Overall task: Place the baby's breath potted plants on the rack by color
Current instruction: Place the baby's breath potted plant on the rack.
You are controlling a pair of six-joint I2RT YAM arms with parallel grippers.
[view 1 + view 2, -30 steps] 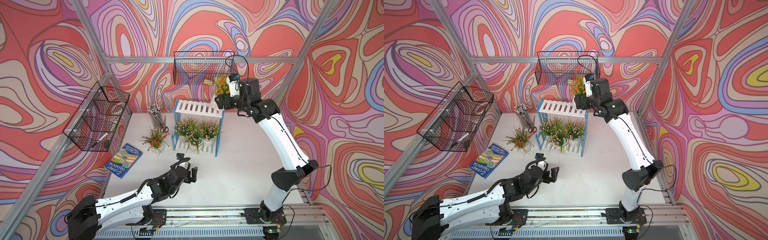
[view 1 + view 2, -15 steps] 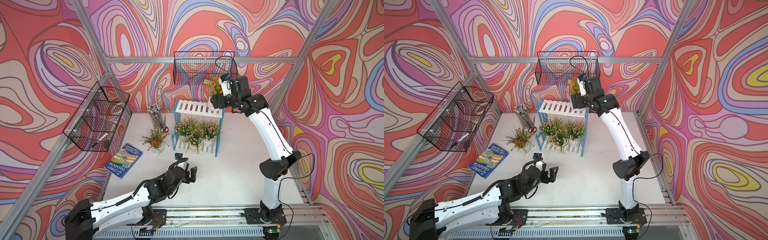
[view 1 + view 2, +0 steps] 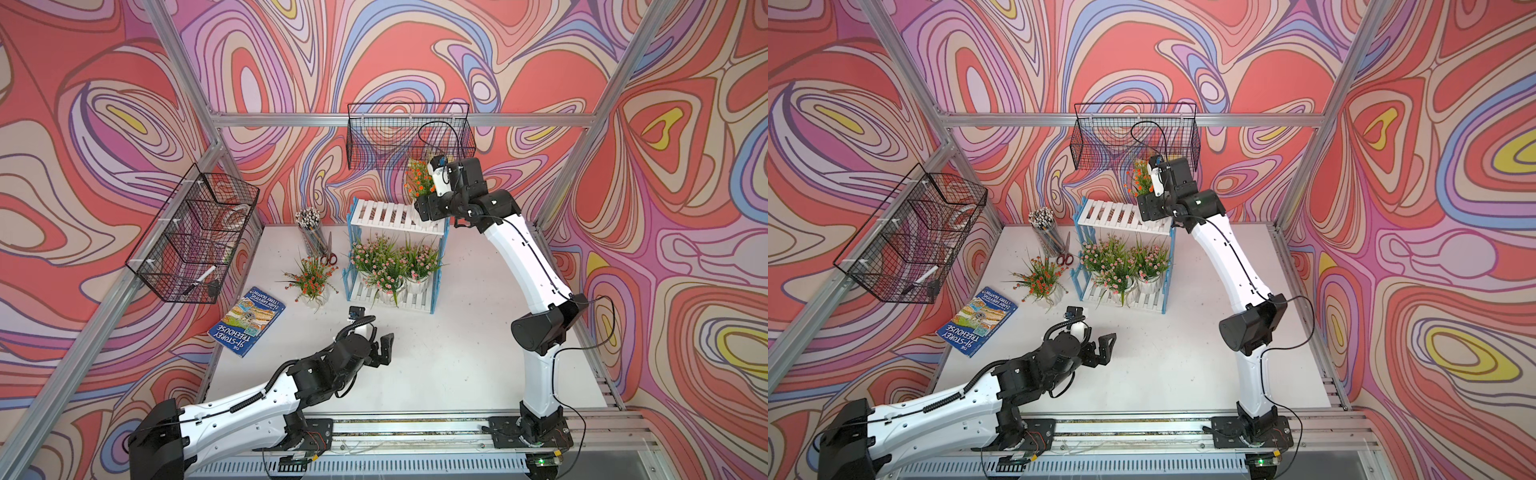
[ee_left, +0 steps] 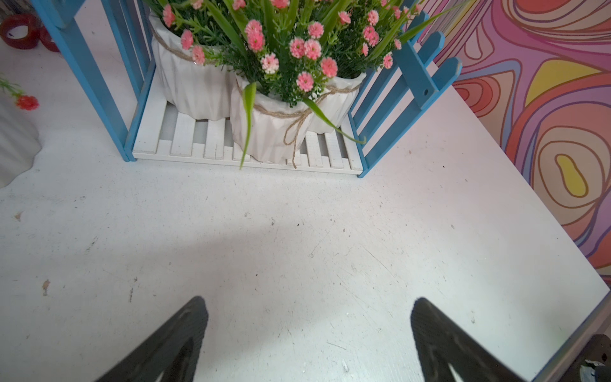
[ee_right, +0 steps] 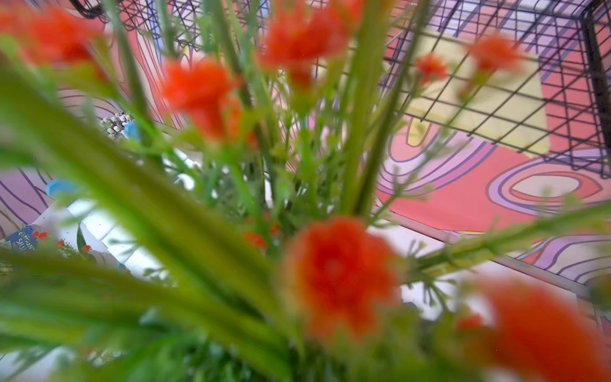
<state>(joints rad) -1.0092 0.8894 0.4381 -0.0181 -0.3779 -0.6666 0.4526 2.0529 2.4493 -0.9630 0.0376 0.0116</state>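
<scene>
The rack [image 3: 390, 214] [image 3: 1113, 214] stands at the back of the table, its top shelf bare. Three pink-flowered baby's breath potted plants [image 3: 390, 257] [image 3: 1121, 259] [image 4: 284, 49] fill its lower shelf. An orange-red one [image 3: 311, 278] [image 3: 1042, 276] stands on the table left of the rack. My right gripper [image 3: 424, 205] [image 3: 1148, 208] is shut on another orange-red plant [image 3: 417, 180] [image 3: 1140, 178] [image 5: 334, 271] over the top shelf's right end; foliage hides the jaws and pot. My left gripper [image 3: 384, 347] [image 3: 1106, 345] [image 4: 309, 330] hangs open and empty over the table before the rack.
A cup of pencils [image 3: 309, 226] and red-handled scissors [image 3: 330, 255] sit left of the rack. A blue book [image 3: 249, 320] lies near the left edge. One black wire basket [image 3: 409, 135] hangs just above the held plant, another [image 3: 195, 237] on the left wall.
My right arm has carried the orange-red plant leftward and slightly down, still over the right end of the rack's top shelf. The left arm has barely moved.
</scene>
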